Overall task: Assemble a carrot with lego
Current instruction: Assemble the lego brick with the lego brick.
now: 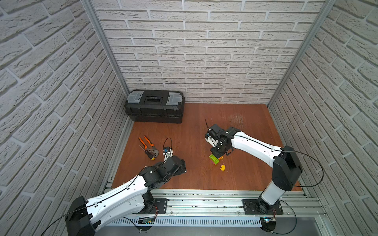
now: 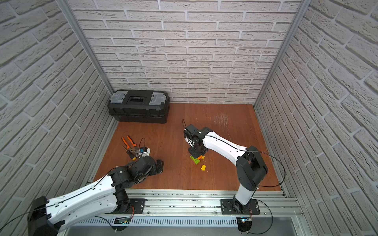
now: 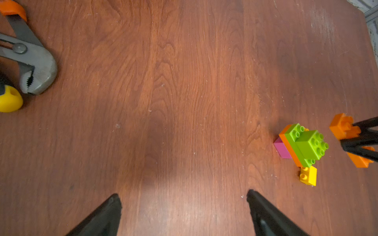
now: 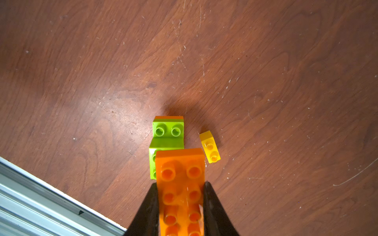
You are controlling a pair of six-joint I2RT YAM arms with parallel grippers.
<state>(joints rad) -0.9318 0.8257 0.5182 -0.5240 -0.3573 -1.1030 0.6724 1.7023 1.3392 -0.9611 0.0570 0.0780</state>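
On the wooden table [image 1: 245, 179], toward my right side, my right gripper [image 4: 180, 183] is clamped on the long sides of one orange brick [image 4: 181, 163], whose two rows of studs face the wrist camera. Just beside that brick stands the carrot [image 3: 300, 145], a single clump of joined bricks in which I count four for certain: one pink brick [image 3: 283, 150] at the base, one orange layer [image 3: 293, 151] above it, one long lime green brick [image 3: 294, 132] on that, and one small lime green brick [image 3: 312, 145] on top. A sliver of yellow shows behind the clump, too small for me to count. In my right wrist view the held brick's far end overlaps the small green one, but I cannot tell whether they touch. One loose yellow brick [image 3: 308, 175] lies flat on the wood just beside the carrot, with a narrow gap between them. My left gripper [image 3: 183, 194] has its two fingers spread wide with nothing between them, over bare wood and well apart from every brick. Near it lie one pair of orange-handled pliers [image 1: 148, 144] and one screwdriver [image 1: 151, 155] with a yellow-tipped handle, touching each other. One black toolbox [image 1: 154, 106], lid shut, sits in the far left corner against the wall.
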